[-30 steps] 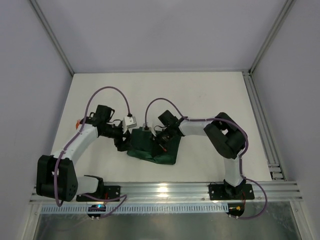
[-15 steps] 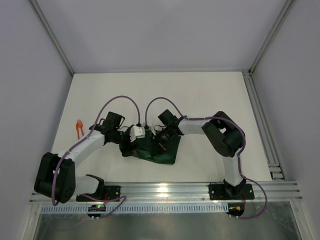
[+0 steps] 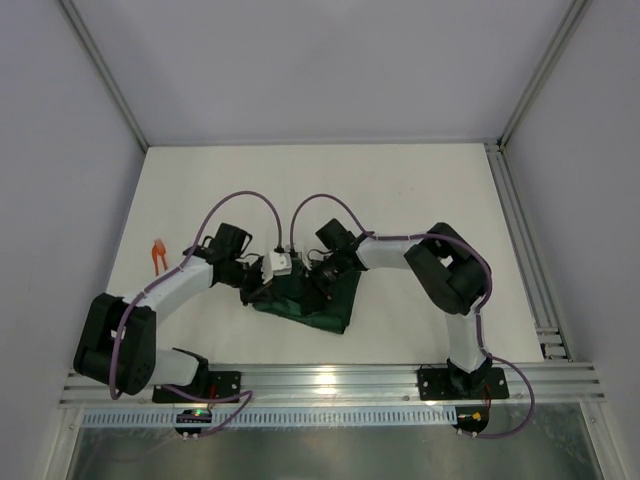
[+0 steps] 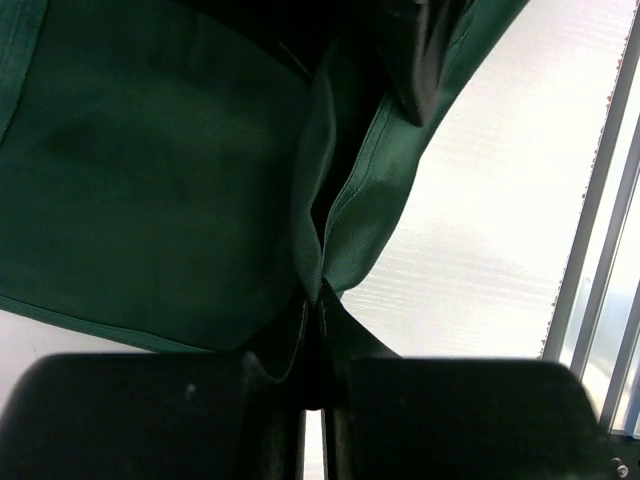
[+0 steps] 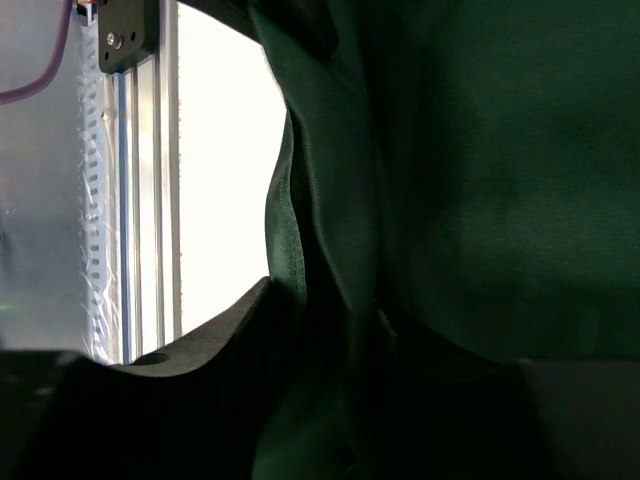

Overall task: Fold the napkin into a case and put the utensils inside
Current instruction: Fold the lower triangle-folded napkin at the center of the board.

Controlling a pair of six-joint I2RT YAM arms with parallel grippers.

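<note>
As it lies bunched, napkin [image 3: 320, 315] — long axis roughly left-right.

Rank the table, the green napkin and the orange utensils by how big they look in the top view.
Largest: the table.
Next: the napkin, a bunched patch of it.
Smallest: the utensils, tiny beside the napkin.

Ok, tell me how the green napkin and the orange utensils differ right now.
The napkin is dark green; the utensils are bright orange. The napkin is far larger than the utensils. The napkin lies bunched in the middle of the table, pinched in the left gripper's shut jaws; the utensils lie untouched near its left edge. Both are on the table.
</note>
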